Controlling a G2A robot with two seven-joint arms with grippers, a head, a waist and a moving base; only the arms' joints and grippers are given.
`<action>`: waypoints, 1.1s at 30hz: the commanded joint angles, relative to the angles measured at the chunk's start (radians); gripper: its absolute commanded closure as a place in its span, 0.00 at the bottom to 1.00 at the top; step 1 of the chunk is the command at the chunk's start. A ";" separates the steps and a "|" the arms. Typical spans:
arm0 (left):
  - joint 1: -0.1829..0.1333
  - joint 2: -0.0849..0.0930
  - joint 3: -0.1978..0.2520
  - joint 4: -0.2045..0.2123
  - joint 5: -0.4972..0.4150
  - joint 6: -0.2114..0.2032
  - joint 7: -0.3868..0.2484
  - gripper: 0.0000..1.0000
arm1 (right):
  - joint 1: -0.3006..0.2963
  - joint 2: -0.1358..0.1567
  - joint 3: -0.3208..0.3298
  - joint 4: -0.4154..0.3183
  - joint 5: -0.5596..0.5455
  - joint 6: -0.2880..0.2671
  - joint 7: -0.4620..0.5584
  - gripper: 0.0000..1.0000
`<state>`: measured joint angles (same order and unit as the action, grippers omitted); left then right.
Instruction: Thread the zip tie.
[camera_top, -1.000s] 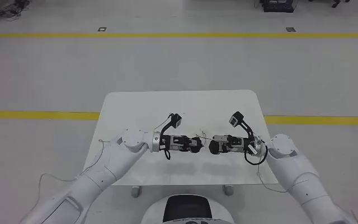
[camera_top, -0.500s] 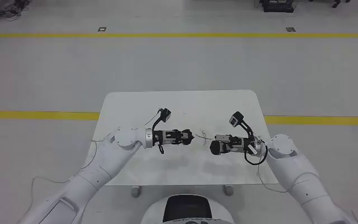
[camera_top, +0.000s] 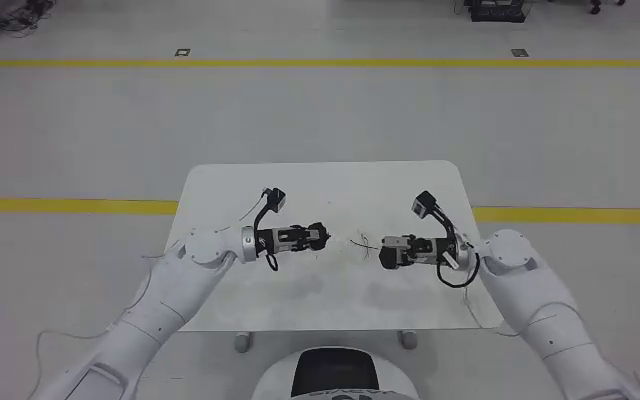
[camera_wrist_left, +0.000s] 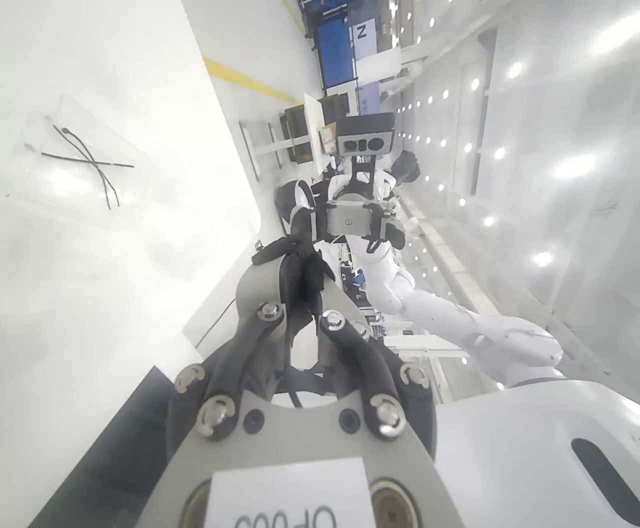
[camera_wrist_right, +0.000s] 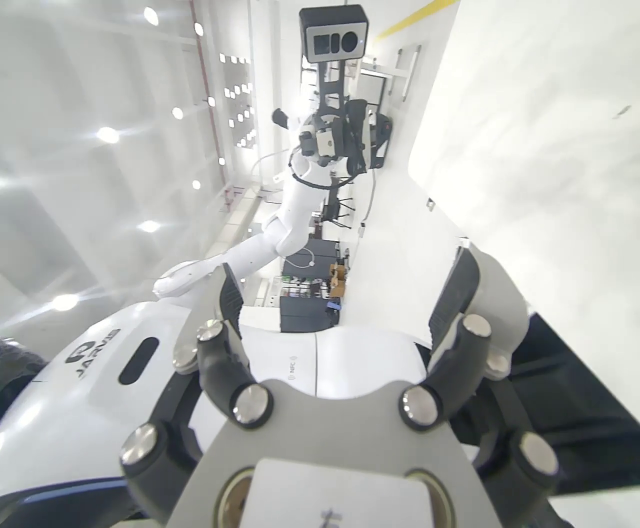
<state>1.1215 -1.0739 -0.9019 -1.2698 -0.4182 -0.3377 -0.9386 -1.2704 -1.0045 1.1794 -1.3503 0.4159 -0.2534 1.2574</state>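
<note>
The pale grey floor (camera_top: 120, 130) spans the top view, crossed by one yellow line (camera_top: 100, 63) near the upper edge and a second yellow line (camera_top: 80, 206) at mid-height that passes behind the table. Loose cables (camera_top: 20, 12) lie in the upper left corner. Two small dark floor markers (camera_top: 183, 51) sit just above the upper line, and dark equipment (camera_top: 495, 10) stands at the top right.

The white table (camera_top: 300, 185) with rounded corners fills the middle of the frame.

Left of centre, the left gripper (camera_top: 322, 235) hangs over the table with its tip pointing toward picture right. In its own wrist view (camera_wrist_left: 300, 265) the black pads (camera_wrist_left: 287, 272) are clenched together, and I cannot tell whether anything is pinched between them.

Just right of it, at the centre of the table, lie the zip ties (camera_top: 360, 242). They are three thin dark strips resting flat and crossed over each other (camera_wrist_left: 92, 161), on what looks like a clear sheet (camera_wrist_left: 120, 140). Neither gripper touches them.

Right of centre, the right gripper (camera_top: 383, 256) faces the left one across the ties, a little lower in the frame. Its wrist view (camera_wrist_right: 345, 272) shows the fingers (camera_wrist_right: 227, 295) spread wide and released, with the table's white surface (camera_wrist_right: 550, 150) along the right side. Rows of ceiling lights (camera_wrist_right: 107, 134) show at upper left in that view.
</note>
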 joint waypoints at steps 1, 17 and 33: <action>0.000 0.000 0.000 0.000 0.000 0.000 0.000 1.00 | 0.030 0.008 0.010 -0.011 -0.094 0.022 0.009 0.00; 0.000 0.000 0.000 0.000 0.000 0.000 0.000 1.00 | 0.408 -0.059 -0.276 0.226 -0.471 -0.058 0.090 0.00; 0.000 0.000 0.000 0.000 0.000 0.000 0.000 1.00 | 0.402 -0.061 -0.296 0.202 -0.527 -0.063 0.060 0.00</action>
<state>1.1214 -1.0740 -0.9016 -1.2699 -0.4178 -0.3378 -0.9391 -0.8660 -1.0638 0.8957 -1.1328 -0.0668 -0.3109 1.3372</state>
